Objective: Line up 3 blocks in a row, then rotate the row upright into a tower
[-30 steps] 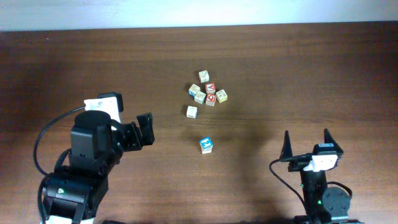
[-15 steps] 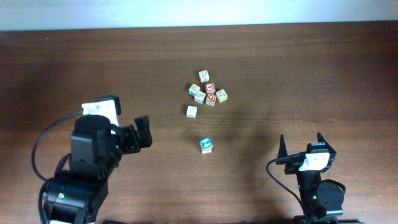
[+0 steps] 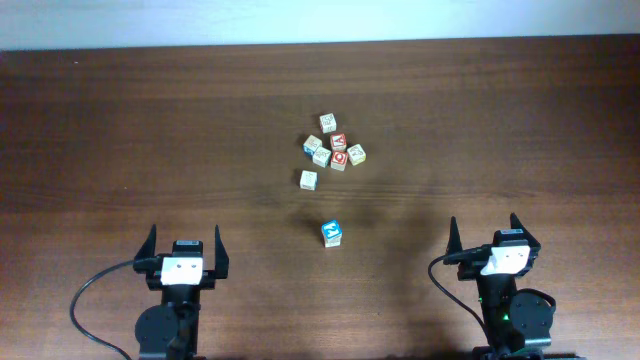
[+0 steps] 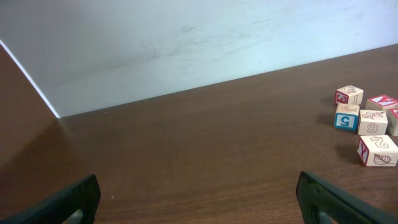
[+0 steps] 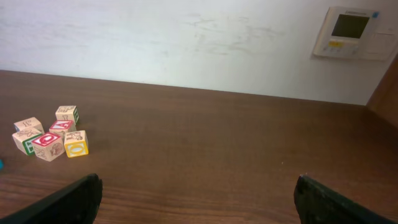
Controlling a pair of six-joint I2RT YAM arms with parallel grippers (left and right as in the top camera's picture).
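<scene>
A block with a blue-and-white face stands alone in the middle of the table. A pale cream block sits alone just behind it. Further back is a tight cluster of several letter cubes, two of them with red-and-white faces. In the right wrist view that cluster lies at the far left. My left gripper is open near the front edge, well left of the blocks. My right gripper is open at the front right. Neither holds anything.
The dark wooden table meets a white wall along its far edge. A wall-mounted control panel shows at the upper right of the right wrist view. More cluster cubes appear at the right edge of the left wrist view.
My left arm has pulled back from the mid-left of the table to the front edge and now points straight ahead. The right gripper shifted slightly, then stayed put. No block has moved.
</scene>
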